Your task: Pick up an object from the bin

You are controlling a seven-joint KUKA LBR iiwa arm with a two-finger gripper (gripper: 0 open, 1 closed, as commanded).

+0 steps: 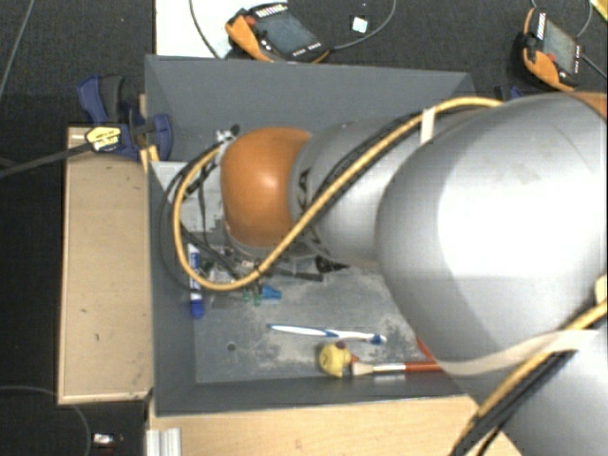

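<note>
nearby, blue piece (pixel 270 294) beside pincer (pixel 218 262)

Open floor: bare patch in the lower left corner of the bin (pixel 237 364).
Front: white-and-blue toothbrush (pixel 323 332) and yellow-headed brush (pixel 334 359) lie along the near wall.
Left wall: small blue piece (pixel 196 304) beside it.
Overhead: arm (pixel 456 226) with orange cover (pixel 258 183) spans middle and right.

Bright, even light falls from above into the bin (pixel 313 93). The arm (pixel 494 226) carries a soft sheen and shades the floor beneath.
</note>
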